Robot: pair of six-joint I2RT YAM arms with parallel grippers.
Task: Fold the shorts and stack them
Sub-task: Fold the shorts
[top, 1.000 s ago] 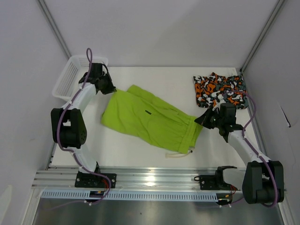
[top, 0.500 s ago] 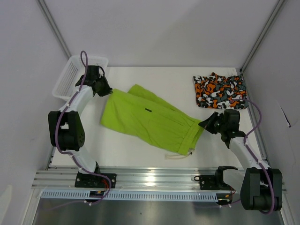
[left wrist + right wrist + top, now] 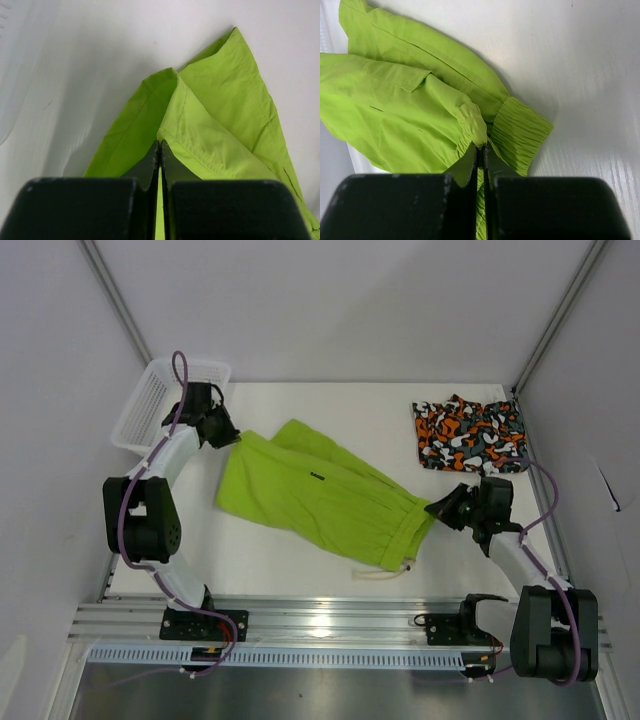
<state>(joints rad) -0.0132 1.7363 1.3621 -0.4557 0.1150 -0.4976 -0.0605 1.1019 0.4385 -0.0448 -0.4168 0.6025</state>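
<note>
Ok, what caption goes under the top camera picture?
Left gripper and right gripper pinch opposite ends of the green shorts; camo shorts lie far right.

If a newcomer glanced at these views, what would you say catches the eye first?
The lime green shorts spread diagonally across the middle of the table, with the left gripper shut on a leg hem and the right gripper shut on the waistband. Next, the camo shorts lying in the far right corner, and the white basket at far left.

Lime green shorts (image 3: 320,495) lie spread mid-table; camo shorts (image 3: 468,433) folded far right.
</note>
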